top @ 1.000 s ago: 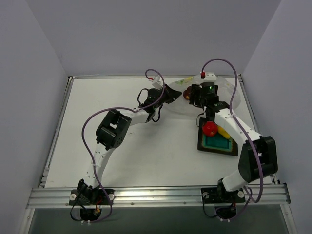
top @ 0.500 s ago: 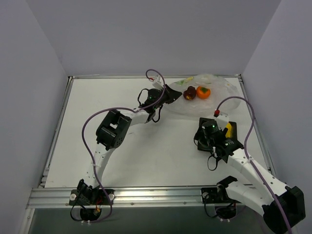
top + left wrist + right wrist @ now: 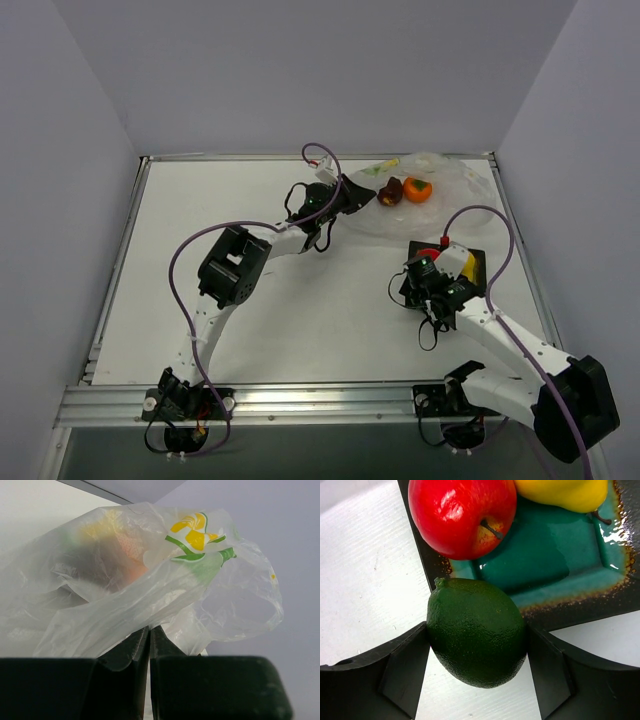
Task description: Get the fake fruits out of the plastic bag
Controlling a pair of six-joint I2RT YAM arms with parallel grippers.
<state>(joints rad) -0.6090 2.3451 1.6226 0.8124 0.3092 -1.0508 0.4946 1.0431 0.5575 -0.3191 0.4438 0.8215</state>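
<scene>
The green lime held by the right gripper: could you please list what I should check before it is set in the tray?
1. Green lime clamped between the fingers of the right gripper: ok.
2. Lime above the teal well of the tray: not ok; it hangs over the tray's rim and the table.
3. Bare teal room beside red apple and yellow pear: ok.
4. Lime's height above tray: cannot tell.
5. Left gripper shut on plastic bag: ok.
6. Bag emptied: not ok; orange fruit and dark red fruit are inside.

No legible text or numbers
</scene>
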